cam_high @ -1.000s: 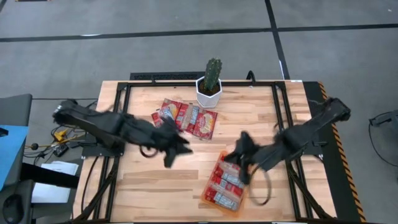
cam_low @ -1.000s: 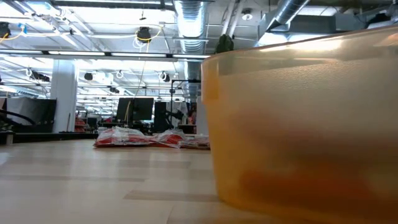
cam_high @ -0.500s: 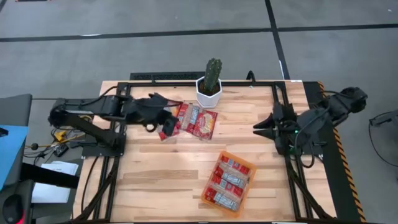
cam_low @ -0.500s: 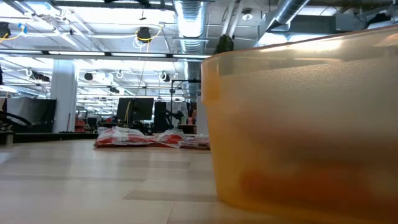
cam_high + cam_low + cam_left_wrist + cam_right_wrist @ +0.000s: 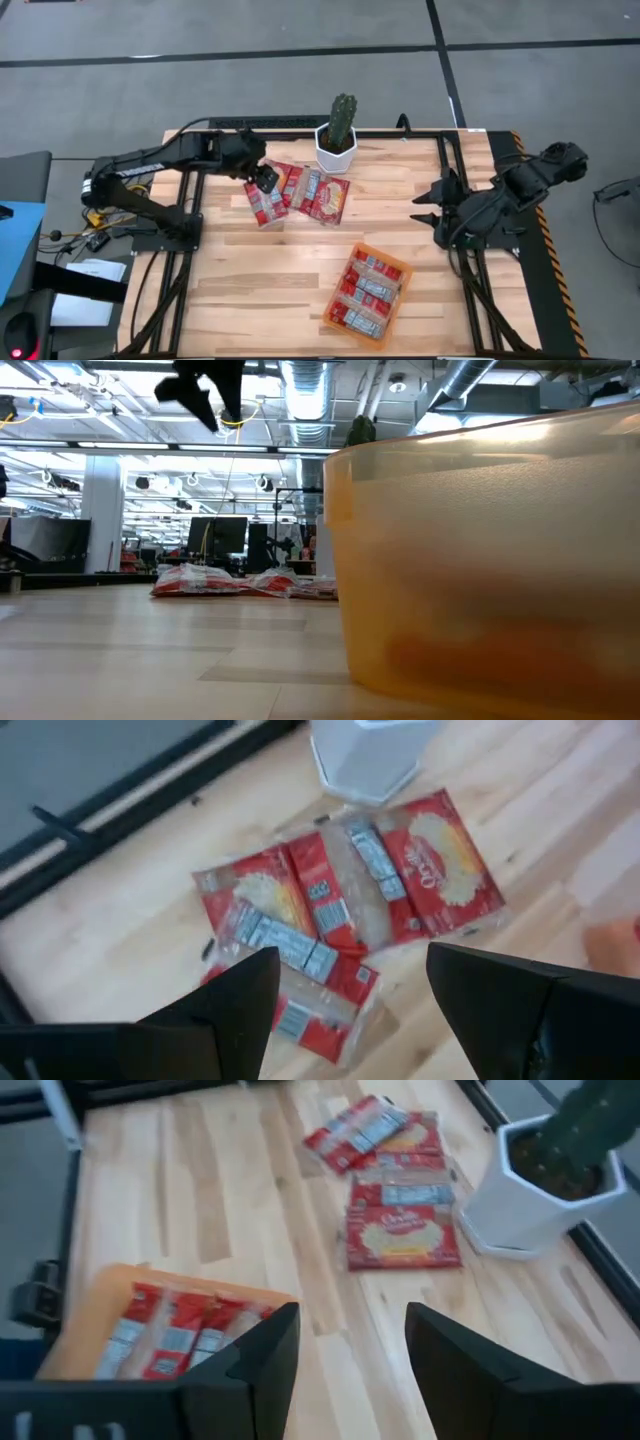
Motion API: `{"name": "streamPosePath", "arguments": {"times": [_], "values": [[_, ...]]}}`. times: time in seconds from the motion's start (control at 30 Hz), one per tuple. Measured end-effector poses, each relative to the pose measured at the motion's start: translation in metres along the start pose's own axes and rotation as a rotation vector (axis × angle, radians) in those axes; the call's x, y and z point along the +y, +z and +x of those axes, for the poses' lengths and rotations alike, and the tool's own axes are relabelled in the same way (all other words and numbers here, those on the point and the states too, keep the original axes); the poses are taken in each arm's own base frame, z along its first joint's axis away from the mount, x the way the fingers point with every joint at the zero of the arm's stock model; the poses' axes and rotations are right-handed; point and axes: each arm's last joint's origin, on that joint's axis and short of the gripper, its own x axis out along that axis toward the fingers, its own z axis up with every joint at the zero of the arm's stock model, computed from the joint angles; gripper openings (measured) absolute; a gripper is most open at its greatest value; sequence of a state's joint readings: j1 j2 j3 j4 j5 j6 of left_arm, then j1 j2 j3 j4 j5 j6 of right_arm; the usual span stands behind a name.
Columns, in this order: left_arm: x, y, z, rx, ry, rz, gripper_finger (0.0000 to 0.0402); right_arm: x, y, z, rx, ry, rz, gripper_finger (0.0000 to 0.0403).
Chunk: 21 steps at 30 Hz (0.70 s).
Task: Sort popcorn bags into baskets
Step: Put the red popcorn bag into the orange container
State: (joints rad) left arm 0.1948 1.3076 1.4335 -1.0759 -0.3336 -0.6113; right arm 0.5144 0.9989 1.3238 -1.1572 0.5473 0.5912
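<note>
Left gripper (image 5: 264, 178), jaws spread and empty, hovers over four loose popcorn bags (image 5: 303, 193) by the cactus pot (image 5: 336, 147) near the table's (image 5: 240, 285) far edge — apparently lining up a pick. Right gripper (image 5: 432, 212), jaws spread and empty, waits near the right edge — three bags already fill the orange basket (image 5: 366, 292) at the near edge.

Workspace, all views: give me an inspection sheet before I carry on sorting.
Surface: wooden table, bare in front.
Job's things: orange basket holds three popcorn bags; four loose popcorn bags overlap beside the cactus pot.
Clutter: the cactus pot only.
Grippers: left gripper open above the loose bags, empty; right gripper open, empty, at the table's right edge.
Cables: cables on the floor left of the table.
Surroundings: grey floor; large room with monitors behind, no person seen.
</note>
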Motion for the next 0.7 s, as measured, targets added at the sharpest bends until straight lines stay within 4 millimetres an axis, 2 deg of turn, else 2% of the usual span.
{"name": "streamPosePath", "arguments": {"times": [0.2,0.3,0.5,0.6,0.7], "values": [[0.02,-0.018,0.048,0.155,-0.034,0.009,0.0242,-0.005,-0.005,0.007,-0.009,-0.054,0.024,0.0195],[0.027,-0.029,0.073,0.148,-0.034,0.007,0.0242,-0.006,-0.004,0.009,-0.01,-0.071,0.035,0.0191],[0.053,-0.069,0.125,0.202,-0.028,-0.076,0.0242,-0.013,0.0,0.012,-0.025,-0.129,0.071,0.0189],[0.066,-0.087,0.139,0.232,-0.01,-0.15,0.0242,-0.016,0.001,0.013,-0.03,-0.147,0.103,0.0192],[0.074,-0.094,0.142,0.229,0.02,-0.255,0.0242,-0.018,0.002,0.014,-0.031,-0.155,0.125,0.0193]]}}
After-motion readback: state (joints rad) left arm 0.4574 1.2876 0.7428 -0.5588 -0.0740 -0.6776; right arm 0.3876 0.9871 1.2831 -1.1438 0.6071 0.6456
